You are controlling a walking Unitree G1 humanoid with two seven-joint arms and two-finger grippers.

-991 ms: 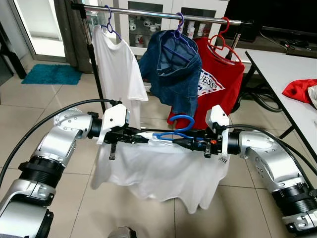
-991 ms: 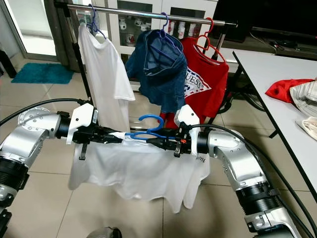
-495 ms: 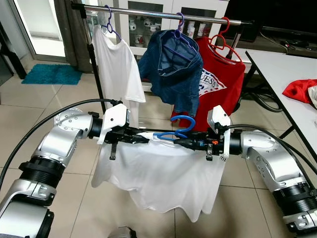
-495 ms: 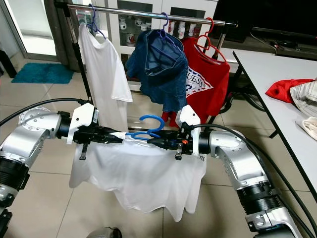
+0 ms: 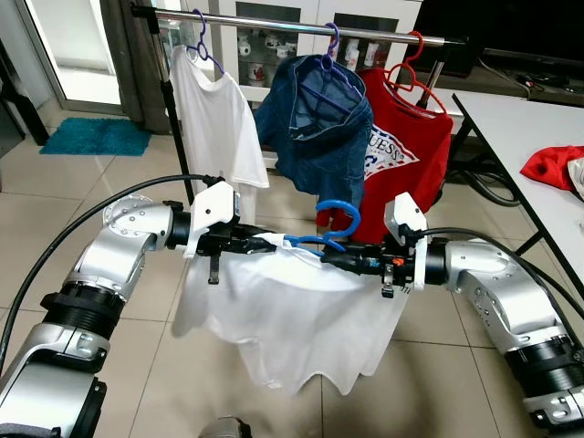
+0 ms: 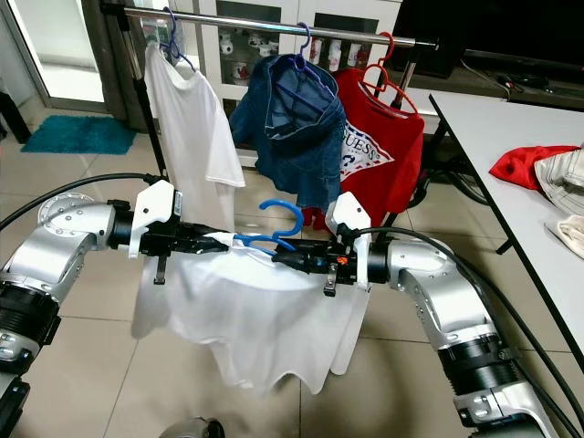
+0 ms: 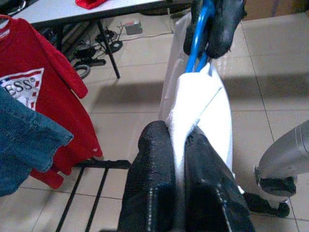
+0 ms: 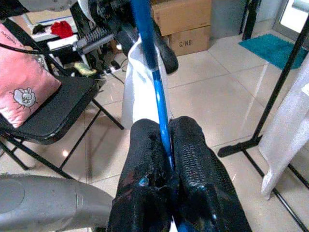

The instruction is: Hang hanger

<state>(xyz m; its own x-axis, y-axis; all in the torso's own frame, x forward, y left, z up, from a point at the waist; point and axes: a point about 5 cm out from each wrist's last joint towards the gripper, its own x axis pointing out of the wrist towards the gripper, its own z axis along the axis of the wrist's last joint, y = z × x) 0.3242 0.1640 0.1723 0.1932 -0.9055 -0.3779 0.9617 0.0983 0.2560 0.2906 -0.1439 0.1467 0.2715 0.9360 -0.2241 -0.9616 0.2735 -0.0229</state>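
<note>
Fingers: left gripper (image 5: 260, 244) clamped on the shoulder of a white shirt (image 5: 292, 315) over a blue hanger (image 5: 315, 239); right gripper (image 5: 336, 260) pinched on the hanger's bar.

Position: held between both arms, below and in front of the rail (image 5: 301, 27), hook up.

Change: hanger raised and nearer the rail than a second ago; hem hangs freer.

Status: hook not yet on the rail; apparently heading for the gap beside the denim jacket (image 5: 315, 128).
</note>
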